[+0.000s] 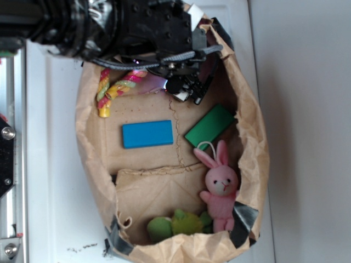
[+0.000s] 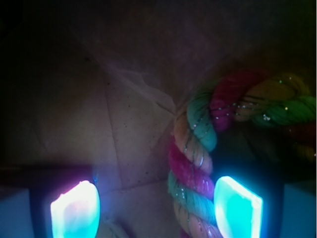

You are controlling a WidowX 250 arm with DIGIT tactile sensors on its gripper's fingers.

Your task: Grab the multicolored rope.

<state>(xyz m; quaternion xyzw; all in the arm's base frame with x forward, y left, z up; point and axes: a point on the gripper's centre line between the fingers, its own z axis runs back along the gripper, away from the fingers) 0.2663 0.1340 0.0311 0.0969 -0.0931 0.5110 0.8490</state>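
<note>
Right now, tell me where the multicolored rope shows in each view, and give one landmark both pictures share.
Exterior: the multicolored rope lies at the upper left inside the brown paper bag, partly under the arm.
Wrist: it fills the right of centre, bending toward the upper right, between the two glowing fingers.
Shared landmark: the creased brown paper under the rope.

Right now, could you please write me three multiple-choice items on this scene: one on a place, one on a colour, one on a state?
1. The multicolored rope lies at the bag's: A) top-left B) bottom-right C) centre.
2. The block below the rope is: A) red B) blue C) yellow.
3. The end effector is: A) shut on the rope B) open, one rope leg between its fingers C) holding the pink bunny.

Key: 1 A, the exterior view shows it there. 2 B, plainly blue. 3 B, the wrist view shows the fingers apart.
</note>
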